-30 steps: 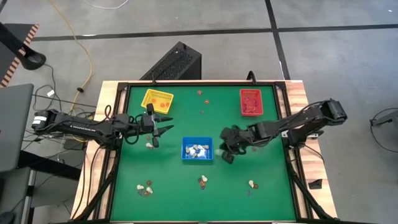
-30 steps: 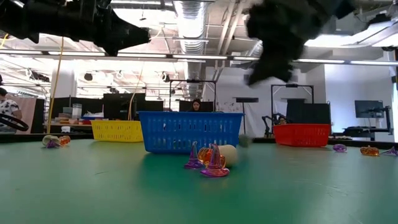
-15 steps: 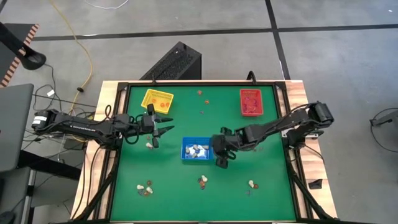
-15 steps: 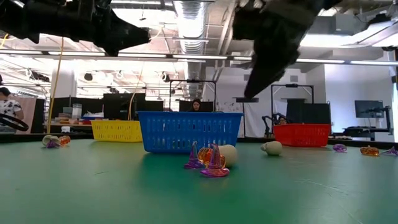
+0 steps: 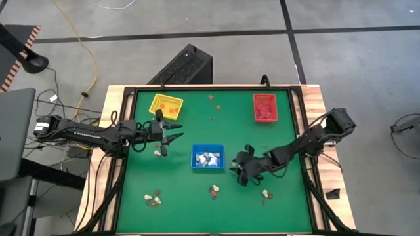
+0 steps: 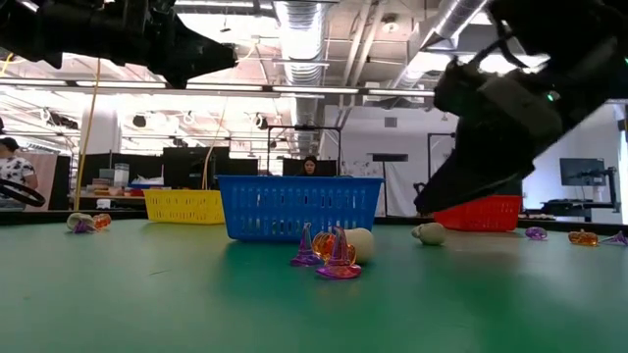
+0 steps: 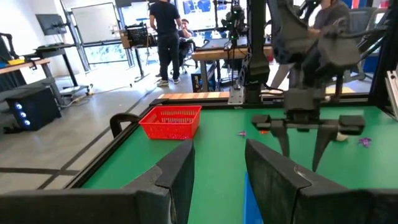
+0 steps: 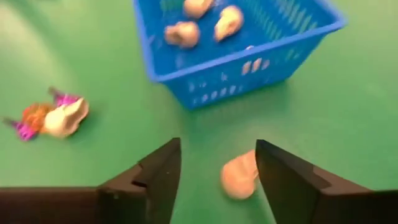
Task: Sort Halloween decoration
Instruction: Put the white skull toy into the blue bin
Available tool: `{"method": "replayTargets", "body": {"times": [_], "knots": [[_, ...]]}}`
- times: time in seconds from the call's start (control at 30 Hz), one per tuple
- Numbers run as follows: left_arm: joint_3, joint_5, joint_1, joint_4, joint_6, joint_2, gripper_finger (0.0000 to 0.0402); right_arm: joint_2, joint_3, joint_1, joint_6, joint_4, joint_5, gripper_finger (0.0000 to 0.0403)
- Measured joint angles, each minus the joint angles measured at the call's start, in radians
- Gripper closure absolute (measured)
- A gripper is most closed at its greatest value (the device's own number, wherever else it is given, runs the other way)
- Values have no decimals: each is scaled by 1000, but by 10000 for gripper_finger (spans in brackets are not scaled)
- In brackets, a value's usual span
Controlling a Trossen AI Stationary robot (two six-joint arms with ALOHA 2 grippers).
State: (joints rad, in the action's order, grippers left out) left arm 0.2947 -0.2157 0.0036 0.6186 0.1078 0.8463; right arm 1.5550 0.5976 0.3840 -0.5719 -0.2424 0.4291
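1. Green felt table (image 5: 197, 124) with a black rim, wooden side strips, grey concrete floor all round; open workshop with desks and people behind in the low view.
2. Widest bare stretch of felt along the near edge between the trinket clusters, and another between the yellow tray (image 5: 166, 105) and the red tray (image 5: 264, 107).
3. Blue tray (image 5: 208, 157) at mid-table, several whitish trinkets (image 5: 209, 157) inside; exact count hard to tell.
4. Right gripper (image 5: 244, 172) low over the felt just beside the blue tray's right side, arm stretched in from the right edge, elbow raised near the wooden strip. Fingers (image 8: 158, 174) spread apart, nothing held; one whitish trinket (image 8: 240, 176) lying on the felt between them, just outside the tray wall.
5. Left gripper (image 5: 172, 138) hovering between the yellow tray and the blue tray, arm reaching in level from the left edge. Fingers (image 7: 180, 171) apart with a clear gap, empty.
6. Three trays: one yellow, one red, one blue.
7. Loose Halloween decoration on the felt: a cluster at near left (image 5: 153, 198), a cluster at near centre (image 5: 214, 191), three pieces at near right (image 5: 265, 195), a small cluster by the left gripper (image 5: 157, 153), three small orange and purple bits near the far edge (image 5: 212, 98).
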Motion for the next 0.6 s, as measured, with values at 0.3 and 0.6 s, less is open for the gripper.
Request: {"method": "replayTargets", "body": {"times": [0.3,0.6], "knots": [[0,1,0,0,-14,0,269,88,-79,76,-8,-171,235,148],[0,0,0,0,-10,0,269,273,-77,85,-68,-352,341,148]]}}
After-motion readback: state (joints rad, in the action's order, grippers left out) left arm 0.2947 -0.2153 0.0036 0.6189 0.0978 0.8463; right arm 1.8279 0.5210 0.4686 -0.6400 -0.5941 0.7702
